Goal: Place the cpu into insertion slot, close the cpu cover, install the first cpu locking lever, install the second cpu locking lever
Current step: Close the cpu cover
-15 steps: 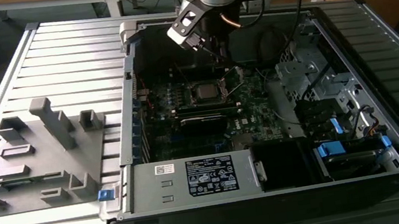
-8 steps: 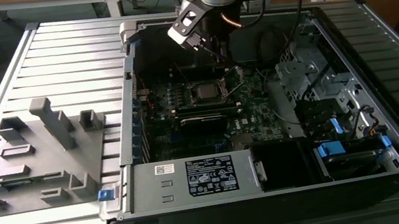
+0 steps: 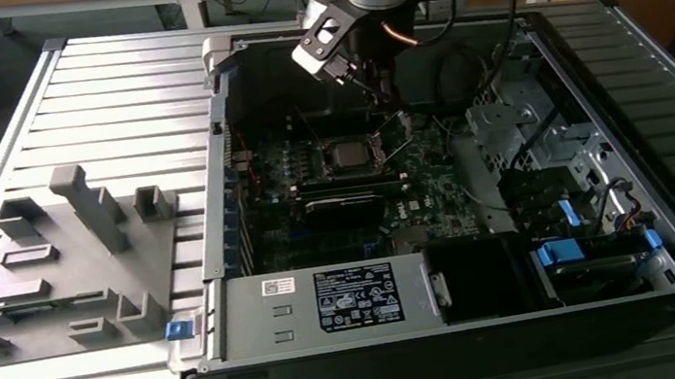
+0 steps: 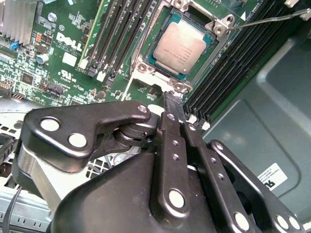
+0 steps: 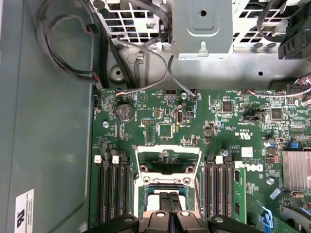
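The cpu (image 4: 179, 46) lies flat in the insertion slot (image 4: 194, 17), its silver-grey face uncovered. In the first wrist view the cpu cover (image 5: 168, 151) is a silver frame tilted up off the insertion slot (image 5: 151, 190), with green board showing through its window. My gripper (image 4: 174, 110) is shut with nothing in it, its black fingertips (image 5: 165, 203) pressed together just above the socket's near edge. In the exterior view the gripper (image 3: 389, 102) hangs over the motherboard just behind the socket (image 3: 347, 155). A thin wire locking lever (image 4: 272, 19) sticks out free beside the socket.
Long black memory slots (image 5: 112, 194) flank the socket on both sides. Cables (image 5: 73, 73) and a metal drive cage (image 5: 201, 29) lie beyond the board. The power supply (image 3: 326, 304) sits at the case front. A grey fixture (image 3: 60, 265) stands at the exterior view's left.
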Tool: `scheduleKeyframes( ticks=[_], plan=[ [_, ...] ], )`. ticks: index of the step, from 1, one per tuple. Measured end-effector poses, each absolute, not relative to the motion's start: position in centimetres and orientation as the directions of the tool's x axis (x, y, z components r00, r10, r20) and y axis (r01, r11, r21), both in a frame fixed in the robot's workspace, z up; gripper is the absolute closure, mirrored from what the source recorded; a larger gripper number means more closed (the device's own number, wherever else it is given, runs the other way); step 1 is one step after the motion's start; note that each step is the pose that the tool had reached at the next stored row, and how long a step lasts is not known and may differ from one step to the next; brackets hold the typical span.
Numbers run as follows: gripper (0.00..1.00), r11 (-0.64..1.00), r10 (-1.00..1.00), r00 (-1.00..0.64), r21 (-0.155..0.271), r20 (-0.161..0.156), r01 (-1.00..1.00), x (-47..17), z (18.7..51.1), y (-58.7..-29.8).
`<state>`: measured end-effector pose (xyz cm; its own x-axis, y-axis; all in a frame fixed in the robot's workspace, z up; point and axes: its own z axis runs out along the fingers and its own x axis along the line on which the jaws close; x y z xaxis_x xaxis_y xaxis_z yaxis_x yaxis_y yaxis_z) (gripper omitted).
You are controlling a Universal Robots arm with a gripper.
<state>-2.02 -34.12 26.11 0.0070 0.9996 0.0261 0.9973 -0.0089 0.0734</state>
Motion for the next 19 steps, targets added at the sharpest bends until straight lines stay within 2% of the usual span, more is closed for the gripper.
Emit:
scheduleKeyframes(
  ticks=[19],
  plan=[
    [0.89, -0.009, 1.000, 0.007, 0.073, 0.026, 0.997, -1.73, 26.11, -34.12]
  ],
)
